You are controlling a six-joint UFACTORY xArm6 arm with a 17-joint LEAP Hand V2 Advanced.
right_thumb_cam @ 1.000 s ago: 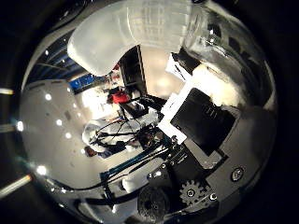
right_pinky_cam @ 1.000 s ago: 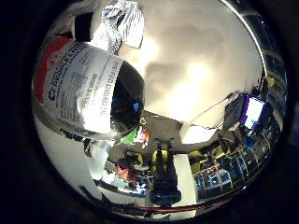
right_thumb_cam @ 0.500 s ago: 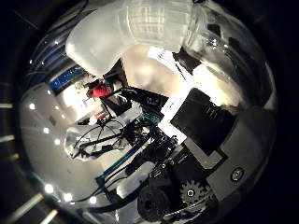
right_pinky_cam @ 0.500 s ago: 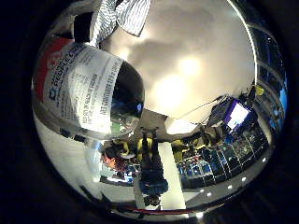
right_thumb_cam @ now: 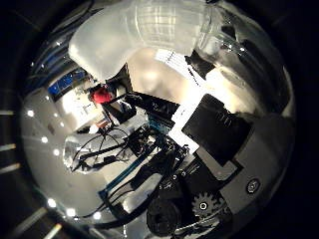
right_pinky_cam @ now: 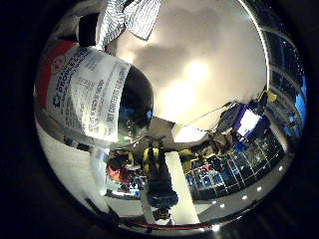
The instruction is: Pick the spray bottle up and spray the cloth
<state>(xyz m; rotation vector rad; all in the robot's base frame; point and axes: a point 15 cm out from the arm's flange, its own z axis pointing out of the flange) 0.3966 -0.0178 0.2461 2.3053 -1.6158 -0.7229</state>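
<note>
We see the spray bottle [right_pinky_cam: 94, 94] as glossy dark plastic wrapped in a smooth paper label, its upper part [right_thumb_cam: 149, 35] translucent, ribbed white plastic. The cloth [right_pinky_cam: 130, 17] looks like soft striped woven fabric. The table [right_pinky_cam: 209, 59] seems matt and smooth, perhaps laminate. The hand [right_thumb_cam: 224, 149] shows matt black plastic and a metal gear.

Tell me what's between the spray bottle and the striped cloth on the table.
Nothing lies between: in the little finger side view the spray bottle, close to the palm, overlaps the striped cloth's edge, with bare table beside them.
</note>
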